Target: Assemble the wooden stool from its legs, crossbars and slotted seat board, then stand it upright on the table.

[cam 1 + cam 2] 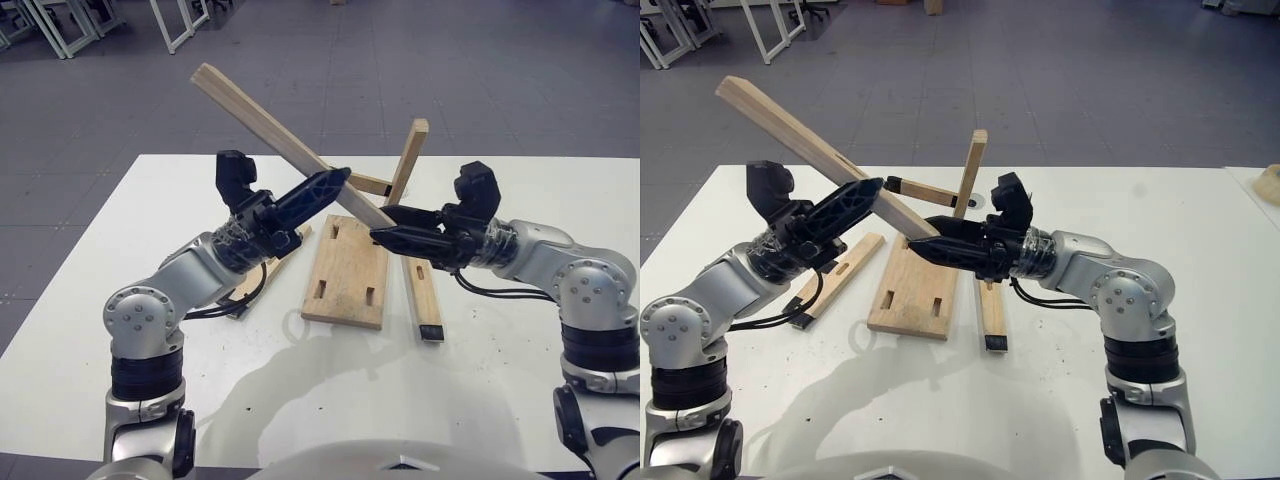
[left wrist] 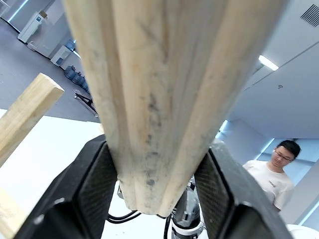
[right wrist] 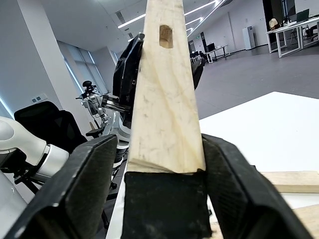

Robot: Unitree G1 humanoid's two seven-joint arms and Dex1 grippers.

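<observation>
Left gripper [image 1: 335,186]: jaws clamped on leg [image 1: 258,113] at mid-length. Right gripper [image 1: 386,226]: jaws clamped on its lower end. Leg held aloft, rising toward 10 o'clock over the board [image 1: 346,282], which lies flat on worktop [image 1: 480,385].

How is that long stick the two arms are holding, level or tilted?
Tilted. The leg slants up from the right gripper, through the left gripper, with its free end high on the robot's left.

Even overhead light comes from ceiling strips [image 3: 128,20] and a bright panel [image 2: 267,62]. The white worktop [image 1: 500,380] glows pale, a soft shadow edging the seat board [image 1: 347,270].
</observation>
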